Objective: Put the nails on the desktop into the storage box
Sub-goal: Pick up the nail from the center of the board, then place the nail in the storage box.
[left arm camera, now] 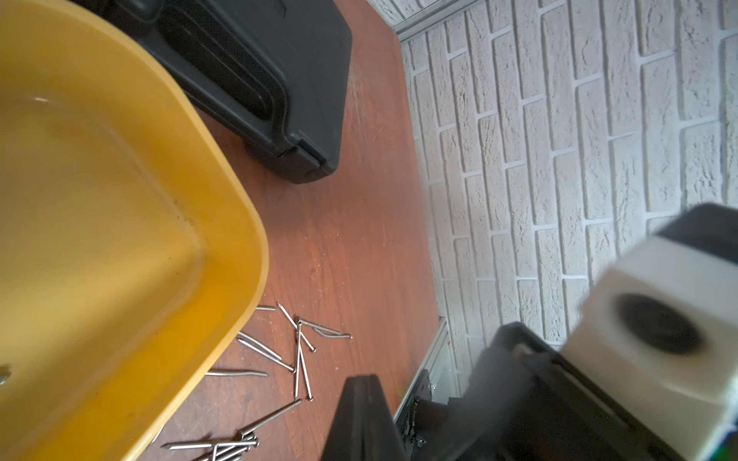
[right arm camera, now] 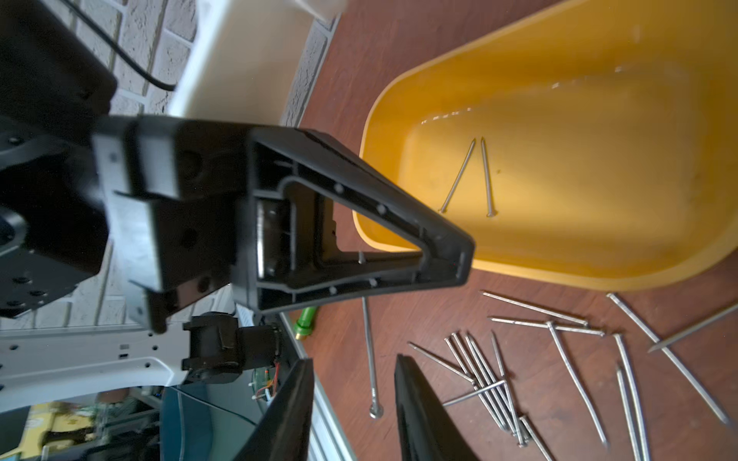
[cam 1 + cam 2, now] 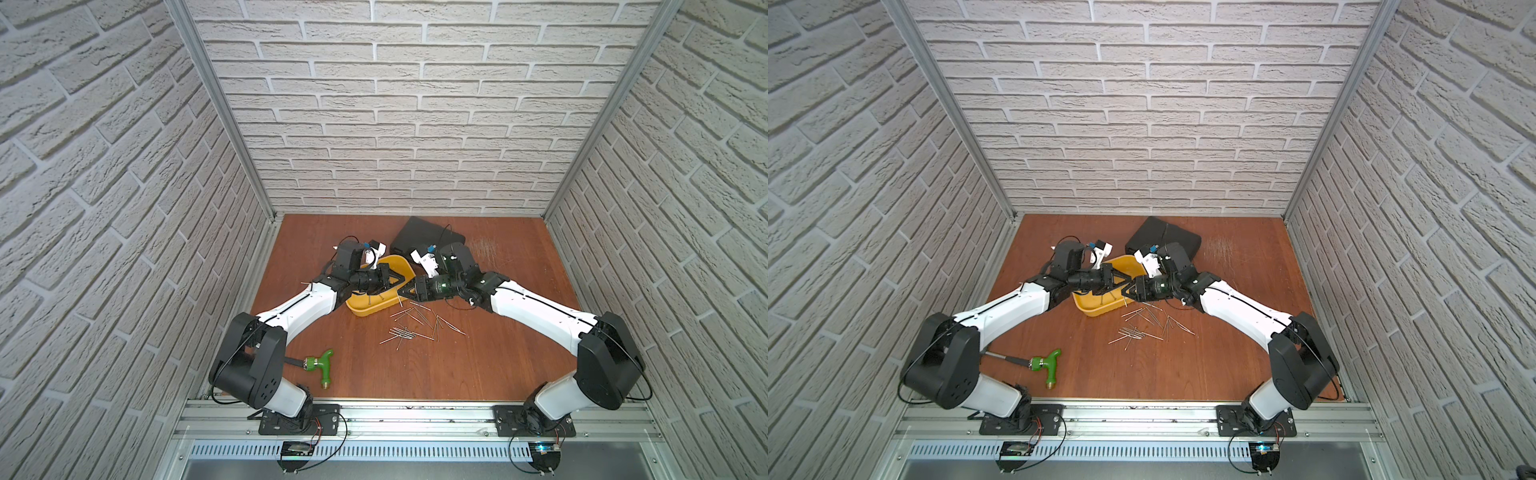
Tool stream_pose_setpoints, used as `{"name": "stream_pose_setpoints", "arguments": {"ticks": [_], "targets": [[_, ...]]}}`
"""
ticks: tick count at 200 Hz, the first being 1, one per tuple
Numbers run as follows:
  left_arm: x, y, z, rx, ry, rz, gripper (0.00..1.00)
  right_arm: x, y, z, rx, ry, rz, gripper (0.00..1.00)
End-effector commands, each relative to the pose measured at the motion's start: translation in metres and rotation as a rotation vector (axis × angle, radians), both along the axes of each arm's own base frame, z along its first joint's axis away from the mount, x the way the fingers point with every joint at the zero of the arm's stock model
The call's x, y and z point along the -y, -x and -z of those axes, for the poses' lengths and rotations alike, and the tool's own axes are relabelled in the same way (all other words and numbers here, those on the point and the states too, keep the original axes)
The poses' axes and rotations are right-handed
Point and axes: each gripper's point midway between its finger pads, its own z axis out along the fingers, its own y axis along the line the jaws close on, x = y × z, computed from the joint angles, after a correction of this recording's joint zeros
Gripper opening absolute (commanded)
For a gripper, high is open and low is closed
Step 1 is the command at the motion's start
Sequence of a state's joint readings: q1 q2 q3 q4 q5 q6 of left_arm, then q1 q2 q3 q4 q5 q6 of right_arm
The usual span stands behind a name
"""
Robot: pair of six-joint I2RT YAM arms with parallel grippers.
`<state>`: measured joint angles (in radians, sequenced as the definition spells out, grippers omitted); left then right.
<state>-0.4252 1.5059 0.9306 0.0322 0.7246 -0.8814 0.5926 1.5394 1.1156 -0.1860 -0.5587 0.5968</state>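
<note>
Tabletop (image 3: 457, 365) lies under both my end effectors. Storage box (image 2: 599, 279) sits beneath my left end effector (image 2: 455, 259), two nails (image 2: 487, 179) inside. Left end effector is clenched on one nail (image 2: 369, 351). Right end effector (image 2: 353, 359) is released, its fingers (image 2: 415, 403) flanking that nail. Loose nails (image 2: 481, 383) lie near the right end effector.

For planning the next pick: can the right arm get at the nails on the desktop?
Probably yes: the right claw is open and the nails lie uncovered nearby, though the nail in the left claw hangs between the right jaws.
</note>
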Motion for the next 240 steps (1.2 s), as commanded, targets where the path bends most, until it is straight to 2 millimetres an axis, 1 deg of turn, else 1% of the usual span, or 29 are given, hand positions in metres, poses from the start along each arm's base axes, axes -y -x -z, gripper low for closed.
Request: {"name": "stream_pose_setpoints", "arguments": {"ticks": [1, 6, 9, 10, 15, 19, 41, 60, 81, 97, 115, 139, 165, 187, 193, 206, 223, 240], "targets": [[-0.016, -0.012, 0.001, 0.011, -0.067, -0.012, 0.00, 0.010, -0.006, -0.022, 0.096, 0.057, 0.021, 0.60], [-0.022, -0.014, 0.004, 0.000, -0.092, -0.023, 0.00, 0.014, -0.006, -0.023, 0.112, 0.080, 0.025, 0.76], [-0.025, -0.016, 0.006, -0.003, -0.108, -0.027, 0.00, 0.017, -0.006, -0.024, 0.123, 0.096, 0.028, 0.90], [-0.026, -0.017, 0.006, -0.005, -0.113, -0.032, 0.00, 0.017, -0.006, -0.024, 0.126, 0.101, 0.029, 0.92], [-0.033, -0.021, 0.009, -0.011, -0.137, -0.045, 0.00, 0.022, -0.006, -0.024, 0.142, 0.128, 0.034, 0.99], [-0.038, -0.024, 0.011, -0.021, -0.155, -0.057, 0.00, 0.025, -0.006, -0.026, 0.151, 0.142, 0.035, 1.00], [-0.062, -0.044, 0.028, -0.058, -0.240, -0.122, 0.00, 0.043, -0.005, -0.025, 0.192, 0.234, 0.037, 1.00], [-0.070, -0.062, 0.046, -0.082, -0.301, -0.153, 0.00, 0.059, -0.005, -0.019, 0.191, 0.301, 0.075, 1.00], [-0.067, -0.079, 0.069, -0.111, -0.344, -0.157, 0.00, 0.080, -0.005, -0.015, 0.192, 0.354, 0.149, 1.00], [-0.064, -0.088, 0.085, -0.121, -0.383, -0.155, 0.00, 0.090, -0.002, -0.012, 0.186, 0.363, 0.164, 1.00], [-0.062, -0.096, 0.101, -0.136, -0.418, -0.151, 0.00, 0.099, 0.004, -0.006, 0.173, 0.401, 0.146, 1.00], [-0.059, -0.103, 0.115, -0.152, -0.434, -0.145, 0.00, 0.104, 0.015, 0.003, 0.146, 0.419, 0.107, 0.97], [-0.056, -0.103, 0.122, -0.163, -0.453, -0.133, 0.00, 0.111, 0.026, 0.018, 0.121, 0.447, 0.087, 0.94], [-0.055, -0.100, 0.126, -0.176, -0.466, -0.121, 0.00, 0.119, 0.034, 0.037, 0.074, 0.512, 0.058, 0.90], [-0.055, -0.098, 0.127, -0.182, -0.471, -0.119, 0.05, 0.122, 0.037, 0.042, 0.060, 0.535, 0.053, 0.88], [-0.056, -0.095, 0.128, -0.188, -0.476, -0.118, 0.10, 0.130, 0.039, 0.055, 0.033, 0.593, 0.046, 0.85], [-0.057, -0.093, 0.123, -0.184, -0.476, -0.119, 0.19, 0.142, 0.041, 0.071, 0.007, 0.679, 0.037, 0.80], [-0.057, -0.091, 0.115, -0.174, -0.476, -0.117, 0.24, 0.150, 0.043, 0.086, -0.012, 0.747, 0.014, 0.75]]}}
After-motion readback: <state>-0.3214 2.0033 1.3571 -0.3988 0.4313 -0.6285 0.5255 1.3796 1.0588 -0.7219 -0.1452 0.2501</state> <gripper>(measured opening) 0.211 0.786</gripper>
